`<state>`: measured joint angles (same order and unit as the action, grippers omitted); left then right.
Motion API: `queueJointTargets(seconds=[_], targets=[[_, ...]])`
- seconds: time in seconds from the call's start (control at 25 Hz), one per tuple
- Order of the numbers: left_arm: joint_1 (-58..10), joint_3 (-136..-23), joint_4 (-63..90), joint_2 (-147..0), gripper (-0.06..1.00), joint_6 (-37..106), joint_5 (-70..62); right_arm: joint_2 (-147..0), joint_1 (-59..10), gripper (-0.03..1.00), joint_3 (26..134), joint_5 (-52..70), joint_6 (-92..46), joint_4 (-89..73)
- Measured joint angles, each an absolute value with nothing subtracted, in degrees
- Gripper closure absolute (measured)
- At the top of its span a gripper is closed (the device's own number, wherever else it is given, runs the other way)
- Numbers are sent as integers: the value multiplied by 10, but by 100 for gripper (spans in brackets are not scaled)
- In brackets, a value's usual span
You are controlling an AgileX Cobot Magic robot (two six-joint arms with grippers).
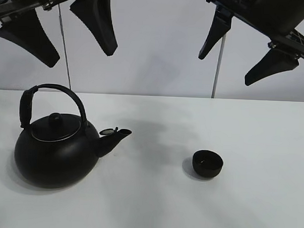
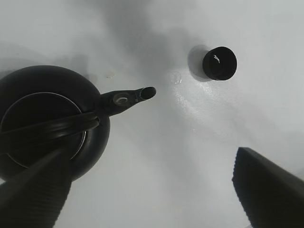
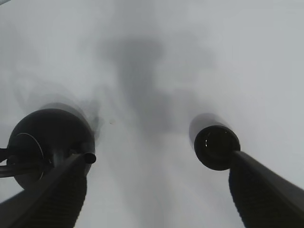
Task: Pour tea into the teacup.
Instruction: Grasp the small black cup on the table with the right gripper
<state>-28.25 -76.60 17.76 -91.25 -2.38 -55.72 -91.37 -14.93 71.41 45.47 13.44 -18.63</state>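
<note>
On the white table, what stands where?

2 things. The black kettle sits on the left side, upright. Its arched handle rises over the knobbed lid, and its spout points right, toward the teacup.

And the teacup itself?

It stands upright on the table, right of centre and well apart from the kettle, with nothing touching it. Something glints inside, but whether it holds liquid I cannot tell.

How are the claws?

Both hang high above the table and hold nothing. The left gripper is over the kettle with its 2 fingers spread wide. Its wrist camera looks down on the lid and handle, and 1 finger covers part of the kettle's body. The right gripper hangs over the teacup's side of the table, its 2 fingers also spread wide.

What does the right wrist camera show?

It shows the teacup's open mouth from above, just at the tip of 1 finger, and the kettle beside the other finger. Both rest on the table well below the claw.
</note>
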Motion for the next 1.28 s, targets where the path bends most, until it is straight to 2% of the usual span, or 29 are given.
queueJointTargets(seconds=[0.48, 0.68, 0.84, 1.04, 1.28], targets=[[-282, -766, 178, -912, 28, -24, -557, -940, -149, 40, 691, 512, 19, -93], [-282, -766, 178, -912, 28, -24, -557, -999, -152, 40, 662, 467, -4, -55], [-282, -766, 178, -912, 28, -24, -557, -1023, -189, 40, 661, 426, -33, -49], [-282, -766, 178, -912, 28, -24, -557, -1062, -241, 40, 661, 403, -5, 5], [-282, -766, 178, -912, 28, -24, -557, -1101, -249, 40, 661, 386, 44, 67]])
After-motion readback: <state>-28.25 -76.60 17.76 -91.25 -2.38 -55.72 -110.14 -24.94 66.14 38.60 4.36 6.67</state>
